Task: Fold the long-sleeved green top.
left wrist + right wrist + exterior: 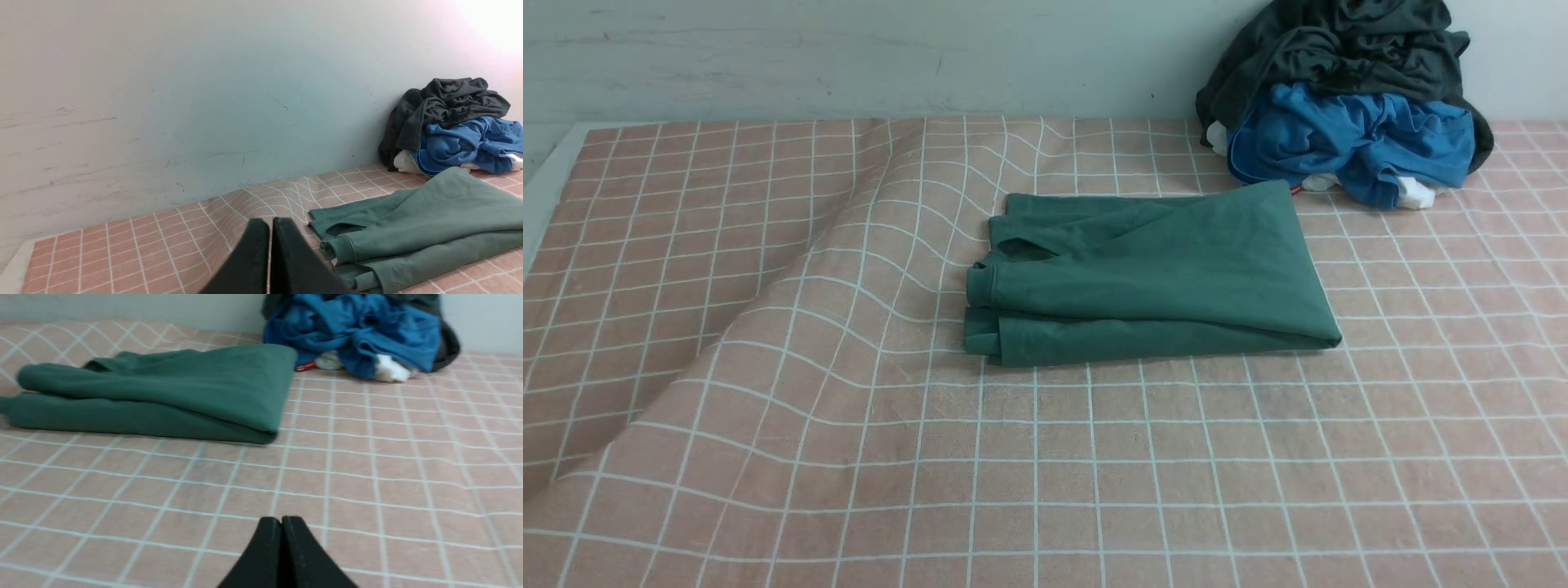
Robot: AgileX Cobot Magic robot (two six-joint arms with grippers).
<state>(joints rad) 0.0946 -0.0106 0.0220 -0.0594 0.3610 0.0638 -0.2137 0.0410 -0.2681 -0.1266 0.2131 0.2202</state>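
Note:
The green long-sleeved top lies folded into a compact rectangle in the middle of the table, its cuffs and layered edges facing left. It also shows in the left wrist view as the green top and in the right wrist view as the green top. My left gripper is shut and empty, held back from the top's left end. My right gripper is shut and empty too, above bare cloth well short of the top's right corner. Neither arm shows in the front view.
A pink checked tablecloth covers the table and is rucked into a long ridge on the left. A heap of a charcoal-grey garment over a bright blue one sits at the back right against the wall.

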